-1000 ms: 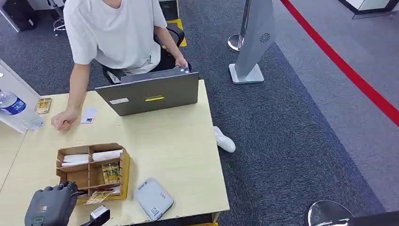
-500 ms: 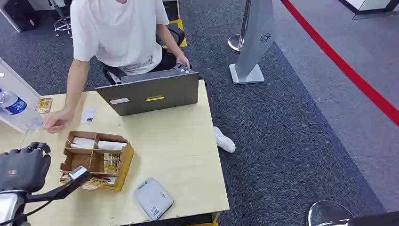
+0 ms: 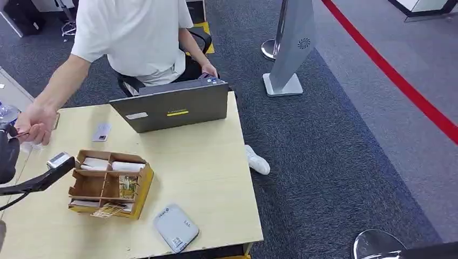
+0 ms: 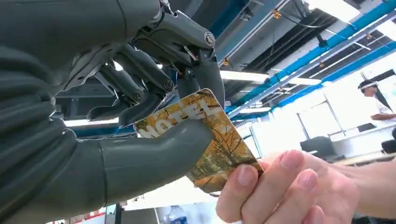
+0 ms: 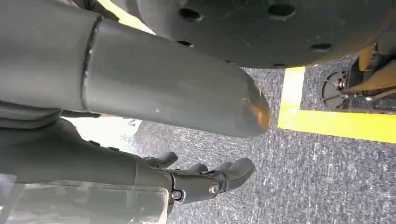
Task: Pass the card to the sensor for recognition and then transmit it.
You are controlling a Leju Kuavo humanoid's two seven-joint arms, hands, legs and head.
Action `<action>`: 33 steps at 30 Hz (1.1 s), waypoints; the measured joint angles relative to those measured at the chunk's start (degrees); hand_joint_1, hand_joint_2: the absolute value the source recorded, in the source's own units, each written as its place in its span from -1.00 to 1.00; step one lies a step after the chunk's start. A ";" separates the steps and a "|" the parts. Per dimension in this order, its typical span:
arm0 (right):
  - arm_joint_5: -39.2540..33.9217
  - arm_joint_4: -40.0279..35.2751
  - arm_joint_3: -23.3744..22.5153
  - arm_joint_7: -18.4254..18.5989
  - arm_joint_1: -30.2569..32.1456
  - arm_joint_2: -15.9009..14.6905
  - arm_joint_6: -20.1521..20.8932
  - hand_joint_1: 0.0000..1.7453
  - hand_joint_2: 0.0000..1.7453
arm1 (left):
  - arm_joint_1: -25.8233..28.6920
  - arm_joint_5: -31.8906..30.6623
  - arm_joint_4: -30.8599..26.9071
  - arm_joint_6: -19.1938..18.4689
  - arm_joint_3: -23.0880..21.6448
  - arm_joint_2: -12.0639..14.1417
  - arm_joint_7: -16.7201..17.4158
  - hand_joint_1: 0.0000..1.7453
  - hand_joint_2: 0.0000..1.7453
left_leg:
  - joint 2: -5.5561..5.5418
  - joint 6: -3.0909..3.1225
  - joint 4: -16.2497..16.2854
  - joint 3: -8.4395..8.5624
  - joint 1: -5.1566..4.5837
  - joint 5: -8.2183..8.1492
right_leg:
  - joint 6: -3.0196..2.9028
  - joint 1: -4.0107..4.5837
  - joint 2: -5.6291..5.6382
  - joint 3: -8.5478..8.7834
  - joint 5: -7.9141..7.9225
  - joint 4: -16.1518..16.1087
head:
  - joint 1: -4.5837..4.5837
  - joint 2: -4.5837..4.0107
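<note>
Clearly pinching a thin, stiff, light, probably slick card (image 4: 205, 140) by one end between thumb and fingers (image 4: 140, 84) of the left robot hand (image 4: 116, 116), with a person's hand (image 4: 280, 191) taking the opposite corner.

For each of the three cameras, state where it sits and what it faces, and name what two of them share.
Head view: high on the body, looking down at the table; left hand at the edge.
Left wrist view: behind the left hand, facing up toward the ceiling; it pinches the card.
Right wrist view: behind the right hand, facing the carpet.
Shared: head and left wrist views both show the person's hand at the card.
</note>
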 joint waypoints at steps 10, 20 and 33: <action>0.00 0.00 0.39 0.20 0.00 0.00 0.00 -1.00 -1.00 | -0.77 0.09 0.72 0.00 0.00 0.35 0.00 1.00 1.00 | 0.04 -0.02 -0.01 -0.02 0.01 -0.03 | -0.02 0.01 0.07 -0.04 -0.03 0.00 | 0.02 0.00; -0.20 0.00 0.44 0.37 0.00 0.00 0.13 -1.00 -1.00 | -1.08 1.42 0.77 0.00 0.15 1.09 -0.42 -1.00 1.00 | 0.01 -0.01 -0.01 -0.03 0.01 -0.04 | -0.02 0.00 0.01 -0.03 -0.03 -0.01 | 0.02 0.00; -0.22 0.00 0.44 0.35 0.04 0.00 0.92 -1.00 -1.00 | 4.16 5.42 1.25 1.07 7.83 3.85 0.70 -1.00 1.00 | -0.03 -0.02 -0.04 -0.04 0.03 -0.04 | -0.08 0.04 -0.04 -0.03 -0.08 0.03 | 0.02 0.00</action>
